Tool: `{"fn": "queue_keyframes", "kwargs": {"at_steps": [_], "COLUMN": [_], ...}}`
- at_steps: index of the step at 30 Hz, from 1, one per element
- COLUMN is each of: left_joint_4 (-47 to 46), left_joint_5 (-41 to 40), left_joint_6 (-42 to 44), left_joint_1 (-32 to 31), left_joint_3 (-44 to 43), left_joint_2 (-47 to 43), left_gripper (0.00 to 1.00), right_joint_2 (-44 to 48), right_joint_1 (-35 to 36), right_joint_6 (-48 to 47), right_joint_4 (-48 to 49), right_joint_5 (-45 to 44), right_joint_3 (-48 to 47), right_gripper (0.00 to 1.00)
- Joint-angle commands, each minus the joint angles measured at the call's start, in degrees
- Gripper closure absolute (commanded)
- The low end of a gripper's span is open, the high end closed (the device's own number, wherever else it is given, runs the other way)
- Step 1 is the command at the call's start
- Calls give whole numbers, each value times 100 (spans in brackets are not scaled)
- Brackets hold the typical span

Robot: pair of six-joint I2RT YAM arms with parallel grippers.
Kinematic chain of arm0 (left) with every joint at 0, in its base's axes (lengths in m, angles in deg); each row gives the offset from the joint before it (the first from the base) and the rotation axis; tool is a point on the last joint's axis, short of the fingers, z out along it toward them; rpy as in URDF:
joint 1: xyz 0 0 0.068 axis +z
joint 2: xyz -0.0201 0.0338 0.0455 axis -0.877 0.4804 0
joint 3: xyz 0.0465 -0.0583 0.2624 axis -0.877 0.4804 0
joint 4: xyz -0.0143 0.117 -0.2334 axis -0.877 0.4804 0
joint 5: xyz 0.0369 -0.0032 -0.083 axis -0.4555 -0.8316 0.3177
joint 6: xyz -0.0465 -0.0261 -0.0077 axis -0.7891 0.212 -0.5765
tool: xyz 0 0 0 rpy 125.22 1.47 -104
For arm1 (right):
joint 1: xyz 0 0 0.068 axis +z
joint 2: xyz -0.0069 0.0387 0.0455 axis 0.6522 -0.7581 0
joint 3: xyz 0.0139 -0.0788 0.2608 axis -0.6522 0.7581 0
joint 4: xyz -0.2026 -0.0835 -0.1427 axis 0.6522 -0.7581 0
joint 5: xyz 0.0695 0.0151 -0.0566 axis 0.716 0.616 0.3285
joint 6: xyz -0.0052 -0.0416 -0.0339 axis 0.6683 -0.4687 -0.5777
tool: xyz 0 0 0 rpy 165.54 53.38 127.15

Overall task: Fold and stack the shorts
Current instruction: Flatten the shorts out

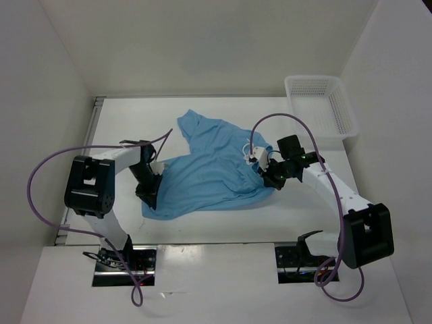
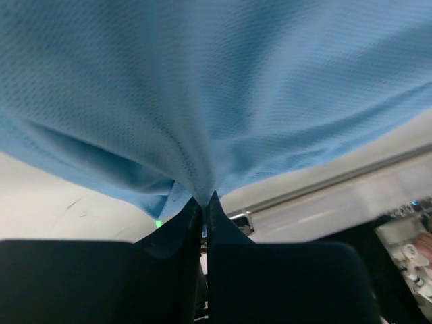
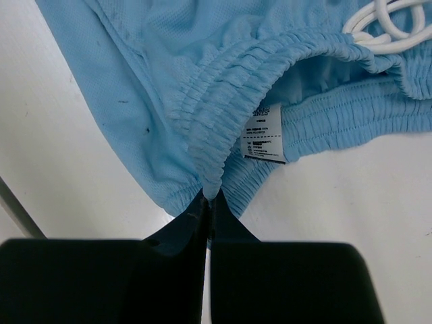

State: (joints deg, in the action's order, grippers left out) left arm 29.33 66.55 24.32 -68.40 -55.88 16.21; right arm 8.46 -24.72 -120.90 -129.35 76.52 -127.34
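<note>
Top external view, shorts: light sky-blue soft fabric shorts [image 1: 209, 169] lie rumpled and spread mid-table, one leg reaching toward the far edge.
Waistband: gathered elastic at the shorts' right end, with a white drawcord [image 3: 385, 27] looped beside it.
Label: a small white care tag [image 3: 264, 142] is sewn inside the waistband. Its dark print is too small to read, possibly several short lines.
Left gripper [image 2: 204, 201]: black fingers pinched closed on fabric at the shorts' left edge.
Right gripper [image 3: 209, 197]: black fingers clamped on a waistband fold, just below the tag.
Surface: plain white table [image 1: 270, 219].
Basket: white plastic mesh basket [image 1: 345, 115] at the far right corner, apart from the shorts.
Room: white walls [image 1: 202, 40] on three sides.
</note>
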Motion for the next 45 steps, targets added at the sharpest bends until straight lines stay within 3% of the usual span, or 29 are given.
{"fn": "queue_keyframes", "kwargs": {"at_steps": [1,5,8,10,13,15,18,20,21,23,24,29,37,45], "left_joint_4": [328,275,275,328,380,642,1634,1822,1822,1428,1183,758,820,1154], "left_joint_5": [682,282,-168,-301,-407,-407,-224,-222,-222,-808,-1133,-1444,-1987,-2129], "left_joint_6": [36,36,36,36,36,36,36,36,36,36,36,36,36,36], "left_joint_1": [0,0,192,359,746,869,1001,1001,1001,783,590,386,-157,-457], "left_joint_3": [-450,-1652,-3338,-4972,-6789,-7366,-8001,-7408,-6281,-4967,-3768,-1704,-233,-258], "left_joint_2": [69,376,665,929,1097,1159,1317,1056,871,282,-59,-432,-370,-545], "left_gripper": [95,99,100,100,100,100,100,100,100,100,100,100,100,100], "right_joint_2": [-100,-469,-926,-1304,-1726,-1789,-1605,-1298,-1175,-815,-717,-330,-84,117], "right_joint_1": [-8,-8,-8,-8,-332,-404,-456,-456,-456,-456,-404,-237,546,598], "right_joint_6": [271,1228,2055,2311,2522,2251,1435,696,564,265,150,-648,-1398,-2107], "right_joint_4": [534,1385,2309,2608,2427,2154,1417,890,513,264,132,-167,-590,-1020], "right_joint_5": [-41,126,-181,-401,-227,-59,143,556,618,671,671,268,-375,-717], "right_joint_3": [-211,-1167,-2239,-3188,-4445,-4911,-4679,-4275,-3724,-3106,-2477,-831,385,272], "right_gripper": [100,100,100,100,100,100,100,100,100,100,100,100,100,100]}}
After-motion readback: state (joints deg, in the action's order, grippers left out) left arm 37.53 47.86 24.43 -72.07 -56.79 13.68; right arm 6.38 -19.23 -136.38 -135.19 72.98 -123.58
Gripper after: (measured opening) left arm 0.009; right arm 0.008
